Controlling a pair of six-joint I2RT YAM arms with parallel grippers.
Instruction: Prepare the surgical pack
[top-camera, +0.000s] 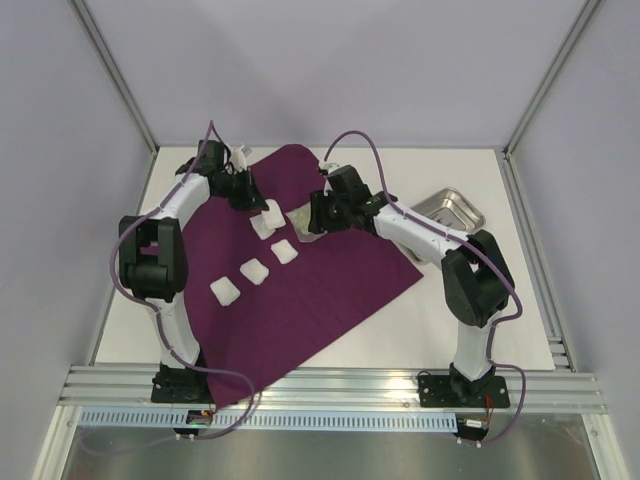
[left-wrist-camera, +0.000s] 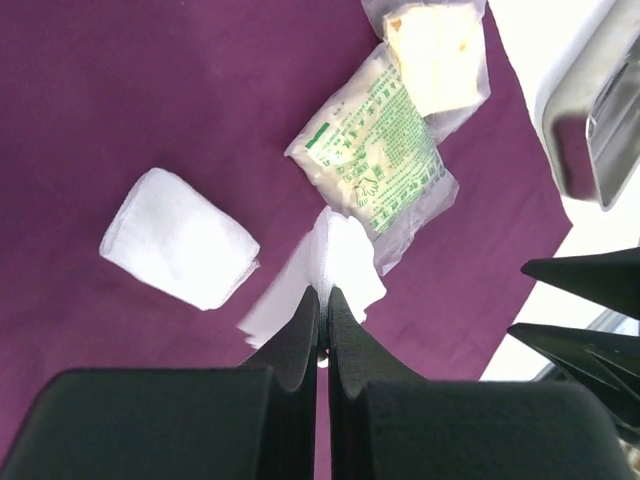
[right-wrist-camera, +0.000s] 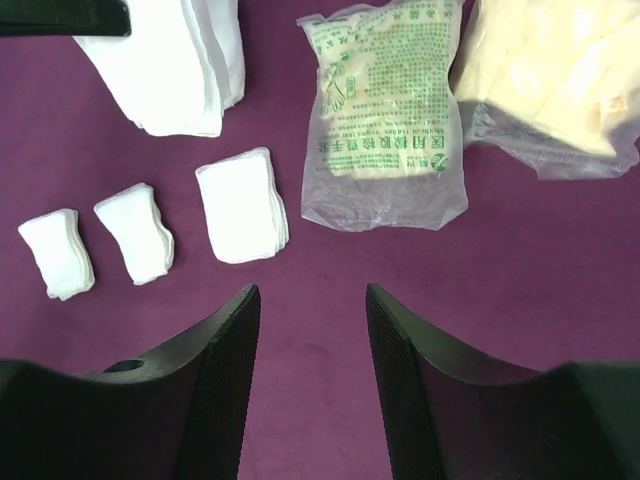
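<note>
Top view: purple cloth (top-camera: 330, 290) spread on the desk (top-camera: 480, 300); left wrist view: left pincer (left-wrist-camera: 322, 292) clenched on the edge of a soft, light gauze square (left-wrist-camera: 335, 255); right wrist view: right pincer (right-wrist-camera: 312, 300) released over the cloth, near a probably slippery packet (right-wrist-camera: 385, 130).

The only print I can find is on the clear packet (right-wrist-camera: 385, 120): several lines of green Chinese characters, one larger line along its lower end, and a small green drawing of a hand; the characters are too small for me to read
</note>
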